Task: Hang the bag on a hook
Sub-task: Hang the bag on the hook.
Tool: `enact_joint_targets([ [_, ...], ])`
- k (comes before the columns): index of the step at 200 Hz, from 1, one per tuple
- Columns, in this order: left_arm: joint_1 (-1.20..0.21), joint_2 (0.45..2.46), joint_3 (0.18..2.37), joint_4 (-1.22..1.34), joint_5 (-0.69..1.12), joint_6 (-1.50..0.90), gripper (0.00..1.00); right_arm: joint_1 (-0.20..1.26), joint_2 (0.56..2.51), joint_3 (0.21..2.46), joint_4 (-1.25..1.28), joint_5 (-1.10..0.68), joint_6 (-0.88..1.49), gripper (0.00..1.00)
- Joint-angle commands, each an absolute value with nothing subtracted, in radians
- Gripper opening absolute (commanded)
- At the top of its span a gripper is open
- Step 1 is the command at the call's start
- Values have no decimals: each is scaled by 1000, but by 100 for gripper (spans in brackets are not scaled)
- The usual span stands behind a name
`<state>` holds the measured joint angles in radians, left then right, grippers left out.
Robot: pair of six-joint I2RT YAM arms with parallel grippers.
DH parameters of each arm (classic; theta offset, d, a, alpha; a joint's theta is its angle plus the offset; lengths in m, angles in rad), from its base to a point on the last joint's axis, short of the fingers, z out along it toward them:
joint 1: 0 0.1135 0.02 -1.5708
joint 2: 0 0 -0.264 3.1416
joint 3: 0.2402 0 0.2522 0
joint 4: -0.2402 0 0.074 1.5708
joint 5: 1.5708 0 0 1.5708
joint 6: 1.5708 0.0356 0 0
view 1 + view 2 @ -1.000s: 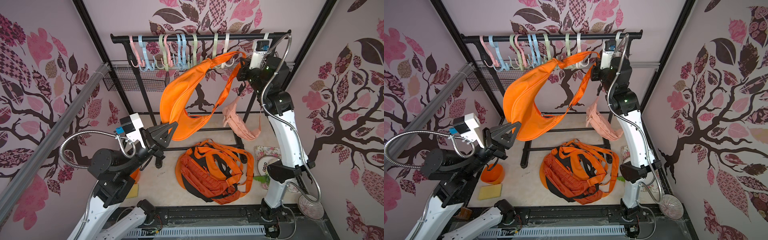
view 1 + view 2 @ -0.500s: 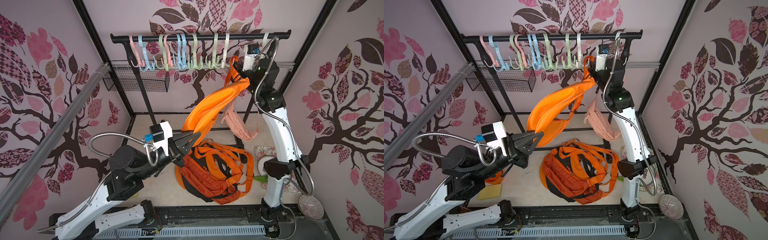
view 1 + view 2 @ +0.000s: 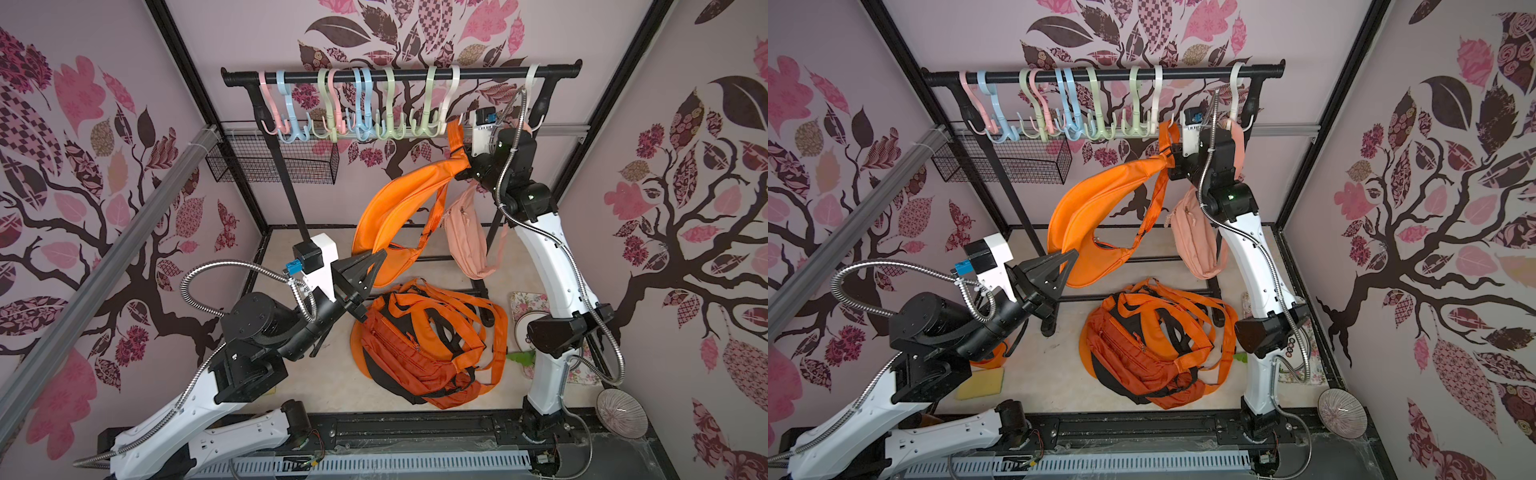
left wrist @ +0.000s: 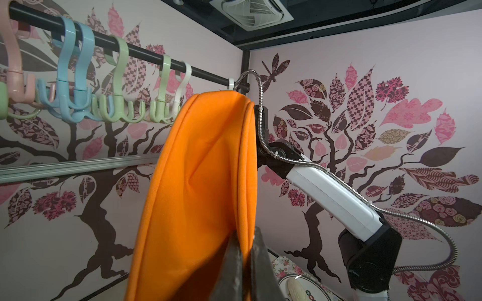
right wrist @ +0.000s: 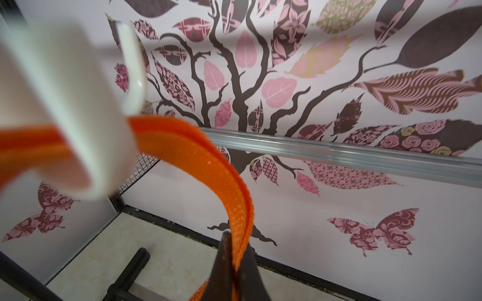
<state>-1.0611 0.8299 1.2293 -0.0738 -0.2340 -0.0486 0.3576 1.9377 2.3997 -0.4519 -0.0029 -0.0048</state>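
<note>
Shifted rightward, bag point(image 3: 395, 208) spans both jaws: strap point(image 5: 208, 166) right, body left.

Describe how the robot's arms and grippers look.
The left arm and right arm have white links and black joint housings. Silver conduits loop to white camera boxes with blue connectors. The left gripper and right gripper are black, tapering to points. A green light glows on the right arm.
</note>
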Motion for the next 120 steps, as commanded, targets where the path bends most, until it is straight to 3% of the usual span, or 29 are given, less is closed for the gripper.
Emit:
enact_joint_targets([
  [1,-1066,803,1185,-73,-286,-69,0,351,1851,2314,-395,-4,-3,0],
  [76,-1065,794,1069,-98,-275,-152,0,351,1764,2200,-355,18,8,0],
  [120,-1066,835,1003,-63,-266,-214,0,351,1690,2113,-333,135,8,0],
])
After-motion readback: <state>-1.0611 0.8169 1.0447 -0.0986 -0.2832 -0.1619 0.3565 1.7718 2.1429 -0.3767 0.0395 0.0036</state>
